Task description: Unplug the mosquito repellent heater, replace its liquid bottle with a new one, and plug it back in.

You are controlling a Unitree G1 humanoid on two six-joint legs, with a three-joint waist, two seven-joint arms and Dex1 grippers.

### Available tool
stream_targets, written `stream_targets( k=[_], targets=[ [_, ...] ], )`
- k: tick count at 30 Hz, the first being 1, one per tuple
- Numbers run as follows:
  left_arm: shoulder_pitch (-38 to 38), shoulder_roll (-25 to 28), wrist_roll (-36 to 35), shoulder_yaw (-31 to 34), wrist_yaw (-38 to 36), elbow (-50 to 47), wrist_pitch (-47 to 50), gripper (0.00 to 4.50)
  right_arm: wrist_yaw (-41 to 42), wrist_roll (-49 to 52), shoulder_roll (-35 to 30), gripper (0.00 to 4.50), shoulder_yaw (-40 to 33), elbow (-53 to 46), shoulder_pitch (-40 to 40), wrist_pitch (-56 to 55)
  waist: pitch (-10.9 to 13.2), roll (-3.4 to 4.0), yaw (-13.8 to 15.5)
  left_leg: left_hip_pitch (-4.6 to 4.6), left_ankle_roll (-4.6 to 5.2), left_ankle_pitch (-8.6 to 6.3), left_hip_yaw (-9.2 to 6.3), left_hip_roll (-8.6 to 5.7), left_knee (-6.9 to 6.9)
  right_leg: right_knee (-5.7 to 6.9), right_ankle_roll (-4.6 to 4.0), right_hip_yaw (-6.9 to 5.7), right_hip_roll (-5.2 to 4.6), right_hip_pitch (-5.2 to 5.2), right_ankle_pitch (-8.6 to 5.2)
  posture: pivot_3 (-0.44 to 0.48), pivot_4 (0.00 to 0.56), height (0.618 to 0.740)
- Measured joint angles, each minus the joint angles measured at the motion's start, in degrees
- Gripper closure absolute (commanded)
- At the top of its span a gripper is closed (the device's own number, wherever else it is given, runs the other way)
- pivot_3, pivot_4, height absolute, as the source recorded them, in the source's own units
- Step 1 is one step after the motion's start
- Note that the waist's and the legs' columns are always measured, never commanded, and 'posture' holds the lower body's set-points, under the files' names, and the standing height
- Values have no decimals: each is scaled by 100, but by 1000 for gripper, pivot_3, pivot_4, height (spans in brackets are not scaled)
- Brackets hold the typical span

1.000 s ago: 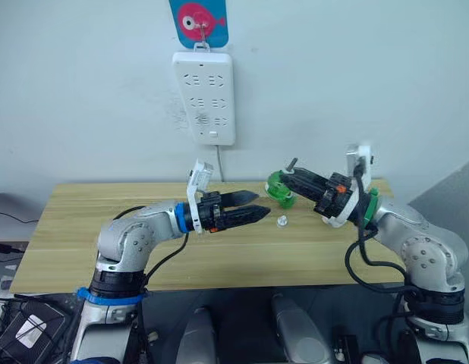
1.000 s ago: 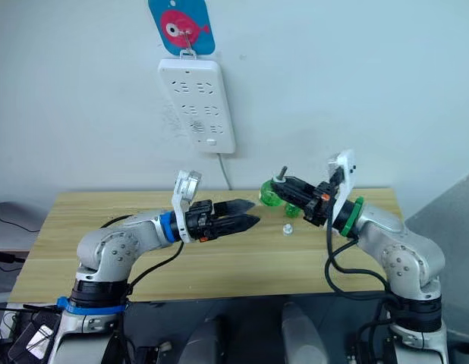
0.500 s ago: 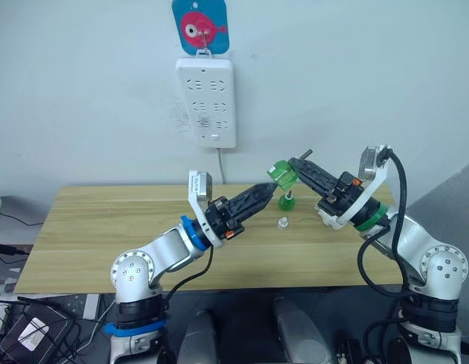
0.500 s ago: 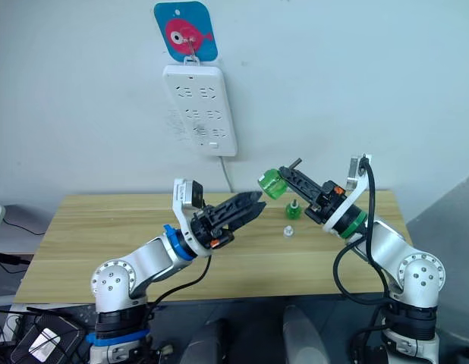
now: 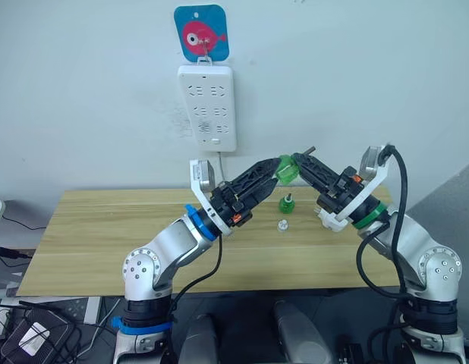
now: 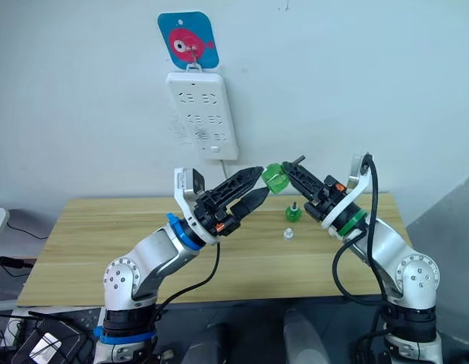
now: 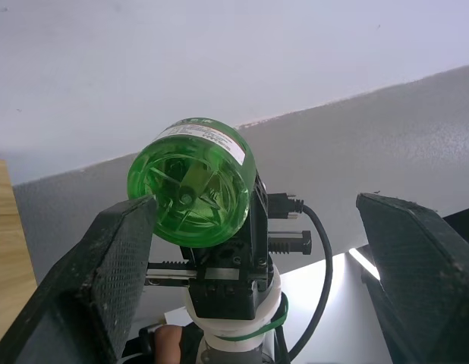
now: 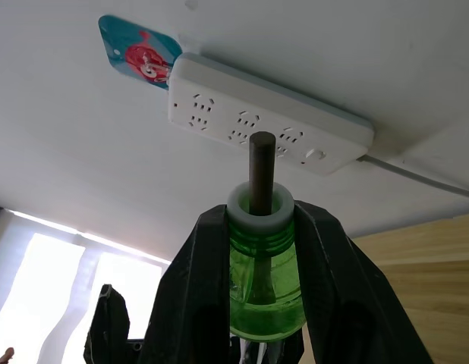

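Gripping a green bottle (wick exposed), the right gripper is presenting it to the spread-fingered left gripper; fitting and replugging are remaining.

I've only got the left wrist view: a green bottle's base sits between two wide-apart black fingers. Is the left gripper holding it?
Observer: No. The right gripper is shut on the green bottle; the left gripper is open around its base.
Operator: Is that bottle capped?
Observer: No, a dark wick sticks out of its white collar.
Operator: Anything on the table?
Observer: A second green bottle stands on the table, a small clear cap just in front of it.
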Motion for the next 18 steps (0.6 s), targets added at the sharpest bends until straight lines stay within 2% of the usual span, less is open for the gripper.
stream_targets(
  k=[4, 12, 18],
  targets=[
    [81, 298, -125, -61, -26, 7, 21, 28, 29, 40, -133, 3688, 72, -2, 31, -16, -1, 1, -6, 3, 1, -1, 1, 3, -2, 0, -1, 3, 5, 0, 0, -251, 193, 740],
    [654, 1387, -291, -44, -376, 1, 294, 28, 301, 6, -473, 3688, -34, 41, -25, -101, -1, 1, -7, 3, 3, -2, 5, 4, -5, -3, -1, 6, 5, -1, -2, -249, 197, 740],
    [834, 1647, -7, -66, -787, -31, 379, 28, 504, -92, -771, 3688, -64, 85, -27, -108, -1, 2, 4, 3, 3, -2, 7, 4, -6, -6, -1, 8, 5, -1, -3, -240, 200, 740]
  ],
)
